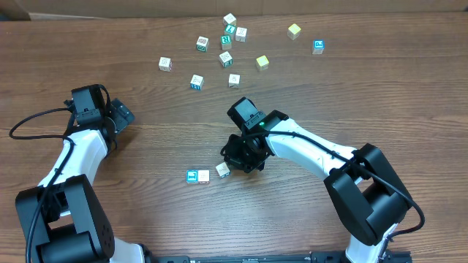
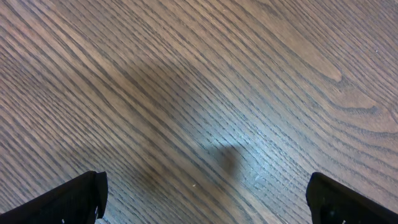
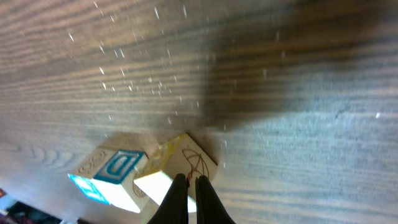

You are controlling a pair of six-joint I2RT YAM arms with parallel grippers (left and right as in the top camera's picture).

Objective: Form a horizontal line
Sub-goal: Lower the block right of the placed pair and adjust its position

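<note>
First, overhead, horizontal line (image 1: 204, 175): sits low in the centre of the frame, only partly straight.
Overhead, its cubes: blue-faced cube (image 1: 192, 176) and white cube (image 1: 204, 176) touching side by side; third cube (image 1: 222, 170) just to their right, turned askew and a shade higher.
Overhead, right gripper (image 1: 235, 162): hangs just right of the third cube, pinched together; contact with it impossible to tell.
Overhead, left gripper (image 1: 121, 113): at the left of the frame, well apart from the row, spread wide, holding nothing.
Overhead, loose cubes (image 1: 226, 58): scattered across the upper middle of the table (image 1: 146, 219).
Left wrist, left gripper (image 2: 205, 205): fingers (image 2: 78, 200) in the two bottom corners, far apart, only bare wood grain between.
Right wrist, right gripper (image 3: 191, 193): fingers pressed together at bottom centre, gripping nothing, tips in front of pale cube faces.
Right wrist, cubes: blue-faced cube (image 3: 115, 171) at lower left, showing a D; cream-faced cube (image 3: 193, 162) just to its right, tilted.
</note>
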